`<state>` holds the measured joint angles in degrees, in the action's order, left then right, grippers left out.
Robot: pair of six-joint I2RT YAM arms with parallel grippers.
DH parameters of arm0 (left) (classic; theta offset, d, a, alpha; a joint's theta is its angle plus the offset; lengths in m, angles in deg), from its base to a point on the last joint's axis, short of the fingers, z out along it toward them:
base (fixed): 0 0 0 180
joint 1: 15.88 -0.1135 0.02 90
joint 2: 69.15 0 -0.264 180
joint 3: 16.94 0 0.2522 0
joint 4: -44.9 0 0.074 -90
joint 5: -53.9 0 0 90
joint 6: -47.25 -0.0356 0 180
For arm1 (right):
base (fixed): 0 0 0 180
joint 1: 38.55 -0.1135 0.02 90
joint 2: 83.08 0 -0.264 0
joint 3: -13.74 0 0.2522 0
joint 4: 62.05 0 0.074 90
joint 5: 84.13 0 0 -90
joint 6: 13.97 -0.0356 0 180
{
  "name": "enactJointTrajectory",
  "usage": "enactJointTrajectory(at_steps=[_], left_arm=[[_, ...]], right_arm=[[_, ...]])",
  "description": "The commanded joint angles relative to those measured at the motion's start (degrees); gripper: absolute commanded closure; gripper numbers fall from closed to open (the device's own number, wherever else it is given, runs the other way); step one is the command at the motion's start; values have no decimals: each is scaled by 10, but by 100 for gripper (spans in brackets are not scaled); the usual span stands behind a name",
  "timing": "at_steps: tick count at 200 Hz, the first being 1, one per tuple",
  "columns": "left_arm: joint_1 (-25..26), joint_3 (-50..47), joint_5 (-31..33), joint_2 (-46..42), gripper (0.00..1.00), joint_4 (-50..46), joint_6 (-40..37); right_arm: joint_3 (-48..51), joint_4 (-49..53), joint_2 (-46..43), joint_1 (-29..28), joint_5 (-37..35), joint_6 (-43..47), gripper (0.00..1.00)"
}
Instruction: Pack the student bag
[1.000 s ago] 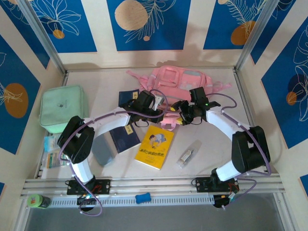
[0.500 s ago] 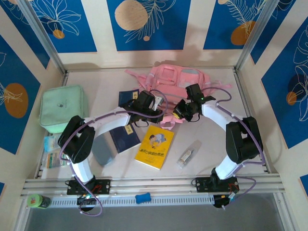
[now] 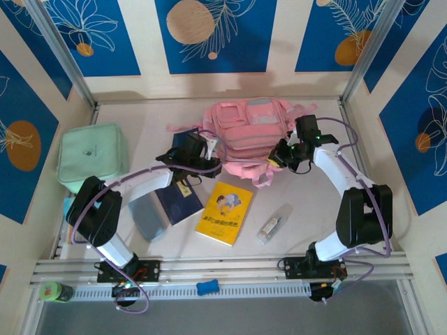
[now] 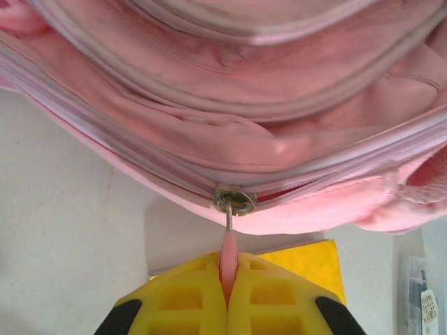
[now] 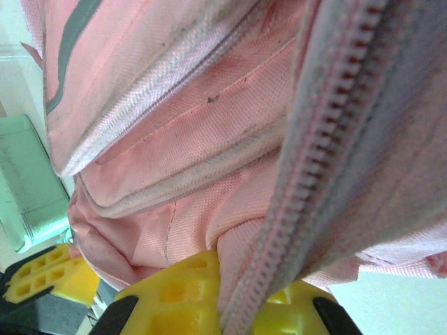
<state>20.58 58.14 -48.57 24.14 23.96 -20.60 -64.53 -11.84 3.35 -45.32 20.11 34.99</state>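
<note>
Top external view: the student bag (image 3: 248,129) is seen lying at the far middle of the worktop (image 3: 314,202), bunched up between the two arms. The left tool (image 3: 207,149) is placed against the bag's near left edge, and the right tool (image 3: 278,155) against its near right edge.

From the left wrist, the left tool's yellow fingers (image 4: 188,300) are seen pressed together on the pink zip pull (image 4: 228,255), which hangs from a metal slider (image 4: 235,200) on the bag's zip line. From the right wrist, the right tool's fingers (image 5: 174,293) are seen clamped on a fold of the bag's fabric, alongside a row of zip teeth (image 5: 328,139).

A mint-green soft case (image 3: 93,155) is set well apart at the left. A yellow book (image 3: 224,213), a dark blue booklet (image 3: 180,201) and a clear packet (image 3: 274,223) are laid on the worktop, nearer than the bag.
</note>
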Motion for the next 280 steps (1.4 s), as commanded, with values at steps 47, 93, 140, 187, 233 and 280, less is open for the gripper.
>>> enactJointTrajectory(at_steps=[47, 93, 140, 187, 233, 280], left_arm=[[-76, 91, 8, 84, 100, -20, -4], [-111, 160, 28, 158, 100, 3, 11], [-127, 235, 1, 225, 100, -3, 10], [-127, 310, 5, 274, 100, -27, 4], [-128, 349, 0, 287, 100, -68, -12], [-127, 263, -29, 188, 63, -104, -31]], right_arm=[[9, -8, -76, 93, -3, 14, 100], [28, -11, -82, 124, 18, 12, 100], [43, -37, -73, 92, 33, 15, 100], [22, -90, -23, 41, 26, -26, 100], [15, -114, 23, 20, 42, -31, 94], [17, -67, -10, 9, 40, 7, 55]])
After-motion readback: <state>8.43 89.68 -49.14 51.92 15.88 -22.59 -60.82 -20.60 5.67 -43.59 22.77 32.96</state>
